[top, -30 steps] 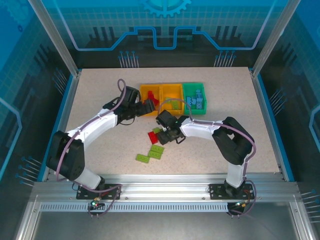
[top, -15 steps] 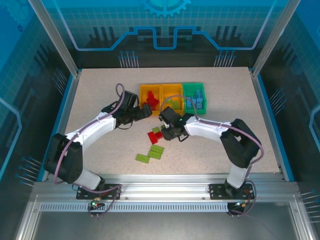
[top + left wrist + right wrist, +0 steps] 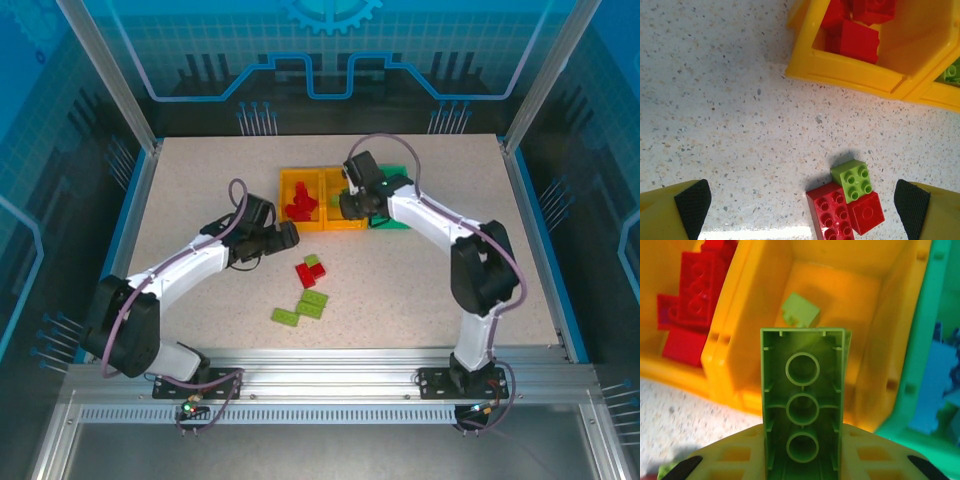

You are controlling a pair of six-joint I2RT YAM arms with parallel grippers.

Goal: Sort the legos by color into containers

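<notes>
The left gripper (image 3: 289,238) hangs low over the table (image 3: 200,180), jaws wide apart with nothing between them. Just ahead of it a red brick (image 3: 829,217) and a green cube (image 3: 852,180) lie touching, studs up. The red brick's long axis runs roughly along the gripper's reach, so the jaws could likely close across its short width. Nearer the arms lie flat green bricks (image 3: 312,302), apart from that pair.

The left bin (image 3: 286,190) holds red pieces. The middle bin (image 3: 880,340) holds one small green piece (image 3: 800,310). Above its near wall the right gripper (image 3: 352,206) is clamped on a long green brick (image 3: 802,405), gripped at its near end across the long sides. The hollow underside faces the wrist camera, and the long axis points straight out from the jaws toward the bin's far wall.

These bricks look hard, light and stiff, not fragile. Their smooth walls may slip, and a brick pinched at one end could pivot, so the flat sides near the middle seem the safest hold.

The green bin (image 3: 912,390) holds blue bricks (image 3: 940,365)
</notes>
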